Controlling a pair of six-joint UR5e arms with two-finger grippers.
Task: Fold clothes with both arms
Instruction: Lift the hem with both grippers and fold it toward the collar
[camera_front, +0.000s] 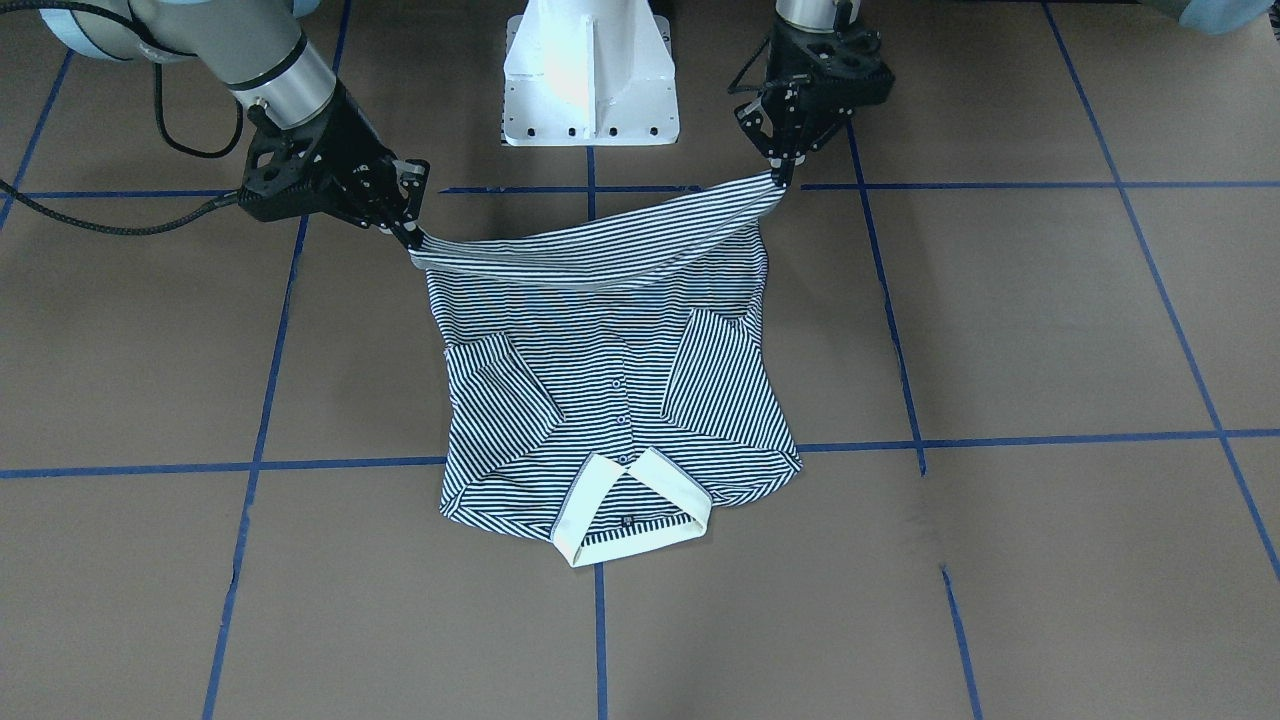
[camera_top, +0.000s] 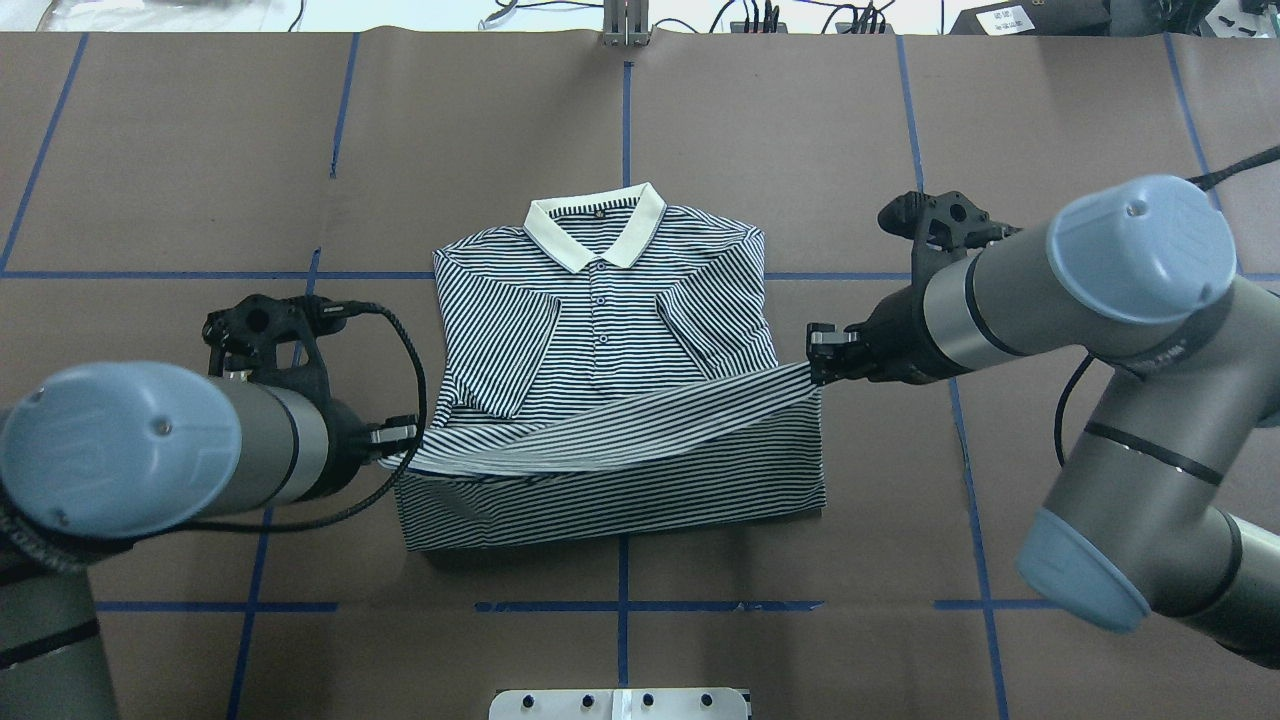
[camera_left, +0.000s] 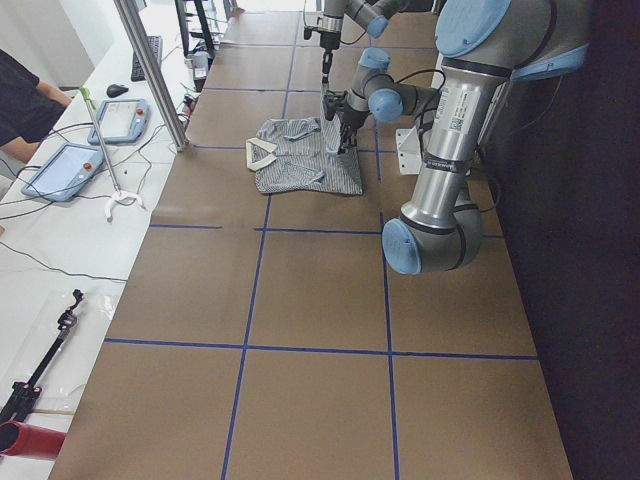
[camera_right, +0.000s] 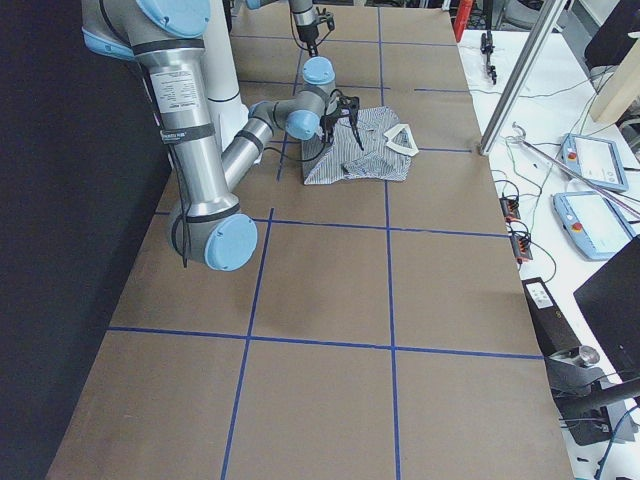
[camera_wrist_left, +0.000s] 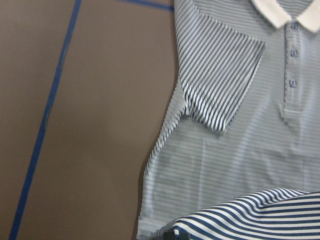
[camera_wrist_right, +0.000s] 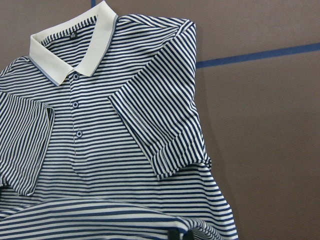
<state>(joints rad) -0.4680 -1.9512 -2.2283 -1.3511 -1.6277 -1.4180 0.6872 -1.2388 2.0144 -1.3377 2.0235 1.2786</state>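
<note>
Nearest the robot, just out from its white pedestal (camera_top: 620, 703), the lower body of the striped polo shirt (camera_top: 600, 330) is lifted by its hem off the brown-covered table (camera_top: 200, 150), with the fold as its near edge. The shirt lies face up in the middle of the table, its long axis running near to far and its collar pointing away from the robot.

Just past that fold, the bottom hem (camera_top: 620, 420) is raised off the cloth and stretched left to right between the two arms. The left gripper (camera_top: 403, 448) has its jaws pinched shut on the left hem corner. The right gripper (camera_top: 815, 365) is likewise clamped on the right corner. Each arm is at its own side of the shirt, and neither crosses over.

The stretched hem is not square to the shirt. The right corner looks further out towards the collar than the left, though a difference in height may account for some of that.

Further out, both short sleeves (camera_top: 510, 350) are tucked inward over the chest on either side of the button placket. The cream collar (camera_top: 597, 225) lies flat at the far end, straight ahead of the jaws. I'd judge the next move is to carry the hem away from the robot towards it, with the left side needing to catch up.

Bare table with blue tape lines (camera_top: 625, 120) surrounds the shirt and extends beyond the collar to the far edge.
</note>
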